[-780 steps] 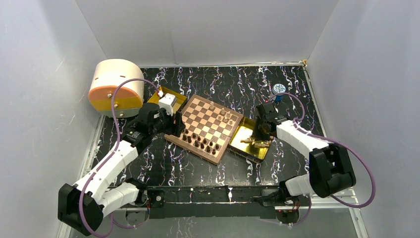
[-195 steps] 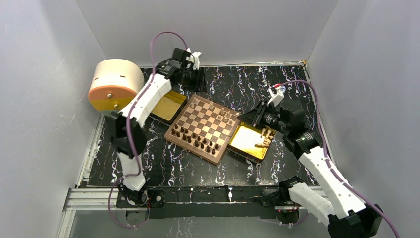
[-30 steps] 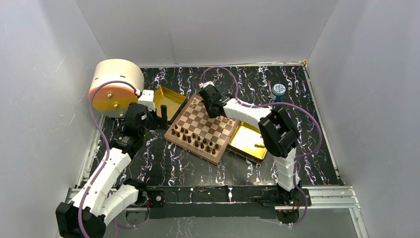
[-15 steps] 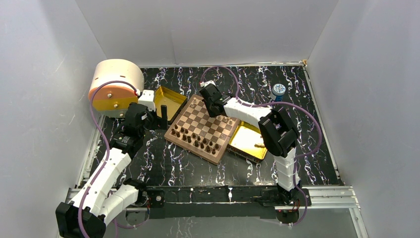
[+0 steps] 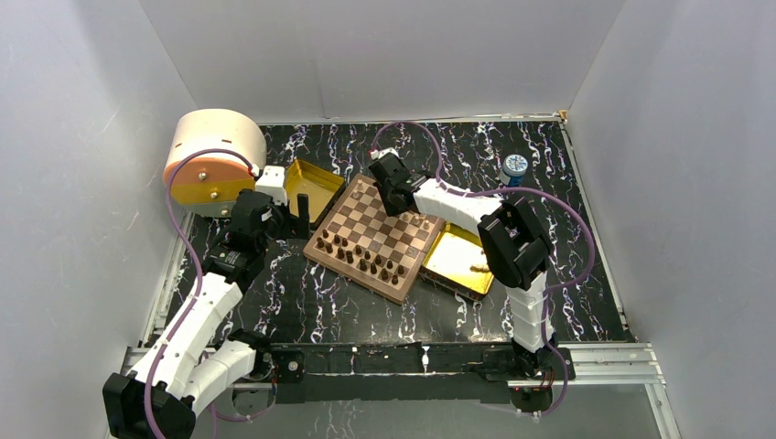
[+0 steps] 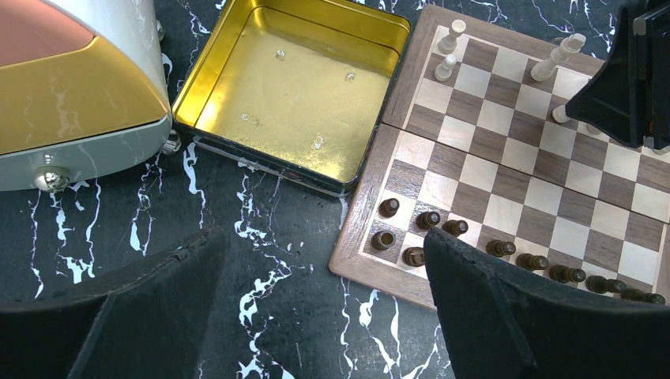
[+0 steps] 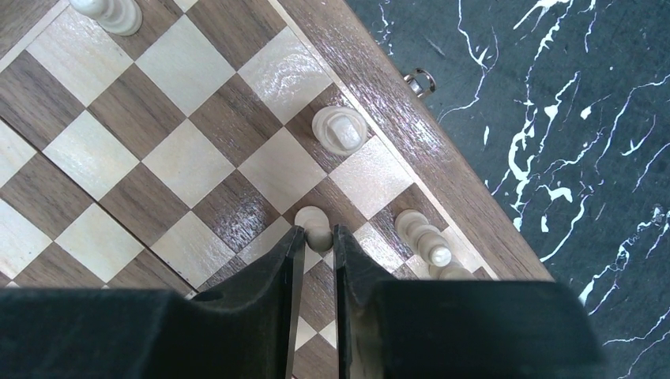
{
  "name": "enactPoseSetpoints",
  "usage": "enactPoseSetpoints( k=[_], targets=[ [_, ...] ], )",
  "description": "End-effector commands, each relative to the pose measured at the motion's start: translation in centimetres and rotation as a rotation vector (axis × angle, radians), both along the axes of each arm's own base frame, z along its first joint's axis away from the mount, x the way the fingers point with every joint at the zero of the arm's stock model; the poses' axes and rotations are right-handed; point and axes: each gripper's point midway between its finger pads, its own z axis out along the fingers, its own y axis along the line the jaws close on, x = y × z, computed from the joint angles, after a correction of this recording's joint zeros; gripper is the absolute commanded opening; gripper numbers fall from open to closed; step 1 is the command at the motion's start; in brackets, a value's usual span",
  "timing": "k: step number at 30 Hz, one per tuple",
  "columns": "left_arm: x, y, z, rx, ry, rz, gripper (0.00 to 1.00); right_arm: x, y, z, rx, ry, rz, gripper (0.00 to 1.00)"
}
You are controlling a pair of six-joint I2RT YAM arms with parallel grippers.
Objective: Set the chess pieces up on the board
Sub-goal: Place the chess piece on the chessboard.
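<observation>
The board point(image 5: 359, 275) lies tilted at the table's middle. Dark chess pieces point(image 5: 366, 261) stand in rows along its near side, shown also in the left wrist view point(image 6: 442, 227). A few light chess pieces point(image 7: 340, 130) stand along the far edge. My right gripper point(image 5: 395, 203) reaches over that far edge. Its fingertips point(image 7: 318, 233) press closely on either side of a light pawn point(image 7: 314, 221), which stands on a square. My left gripper point(image 6: 322, 237) hangs wide open and empty above the table by the board's left corner point(image 5: 300, 215).
An empty gold tray point(image 5: 311, 187) sits left of the board. A second gold tray point(image 5: 453, 256) on the right holds a light piece point(image 5: 478, 268). A cream and orange round device point(image 5: 212, 160) stands far left, and a blue-capped item point(image 5: 515, 165) far right.
Both arms have hardly moved in the last second. Several seconds earlier the right gripper was at the right tray and the left arm was raised at the back.
</observation>
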Motion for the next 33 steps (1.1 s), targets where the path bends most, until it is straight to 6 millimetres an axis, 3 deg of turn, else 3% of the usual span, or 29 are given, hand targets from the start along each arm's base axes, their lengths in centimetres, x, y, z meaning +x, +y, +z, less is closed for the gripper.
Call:
enactPoseSetpoints(
  k=[1,11,33],
  targets=[
    [0.0,0.0,1.3,0.001,-0.035,-0.006,0.93,1.0,0.8,2.2,0.042,-0.028,-0.014,0.29],
    [0.0,0.0,1.4,-0.001,-0.04,-0.007,0.93,0.8,0.5,2.1,0.023,-0.015,-0.026,0.24],
    [-0.1,-0.2,1.4,-0.001,-0.039,-0.013,0.93,0.8,-0.3,1.2,-0.02,0.006,-0.054,0.24]
  ],
)
